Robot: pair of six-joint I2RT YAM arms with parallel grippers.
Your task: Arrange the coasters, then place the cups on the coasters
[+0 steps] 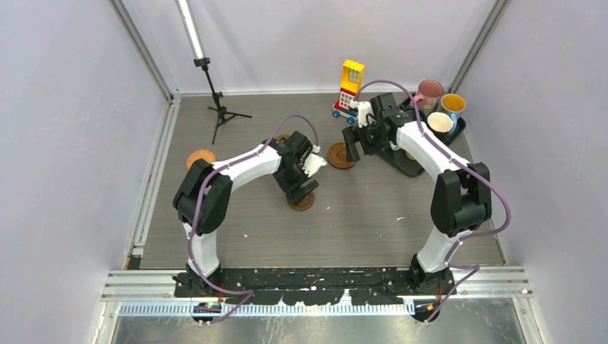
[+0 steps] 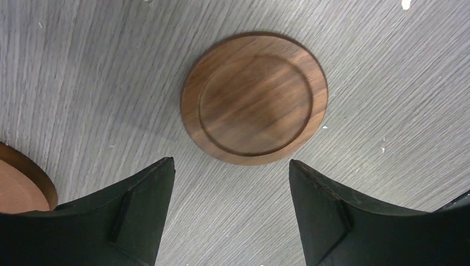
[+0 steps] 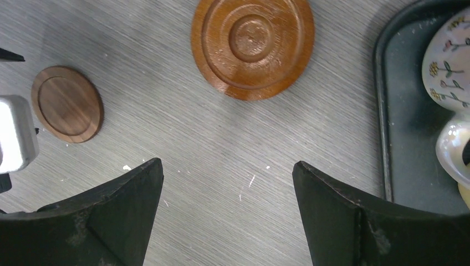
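A dark brown coaster (image 2: 254, 98) lies flat on the grey table, just beyond the tips of my left gripper (image 2: 230, 166), which is open with nothing between its fingers. In the top view this coaster (image 1: 302, 203) peeks out under the left gripper (image 1: 300, 190). An orange-brown ringed coaster (image 3: 253, 47) lies ahead of my open, empty right gripper (image 3: 227, 163). The top view shows that ringed coaster (image 1: 340, 155) beside the right gripper (image 1: 352, 149). Another coaster (image 1: 201, 158) sits at the left. Pink (image 1: 430, 92), blue (image 1: 452, 105) and white (image 1: 439, 123) cups stand at the back right.
A black tray (image 3: 399, 111) holds the cups, with a flowered cup (image 3: 451, 61) at its edge. A yellow-red block tower (image 1: 350, 86) stands behind the right gripper. A small tripod (image 1: 215, 107) stands at the back left. Another coaster's rim (image 2: 19, 183) shows beside the left finger.
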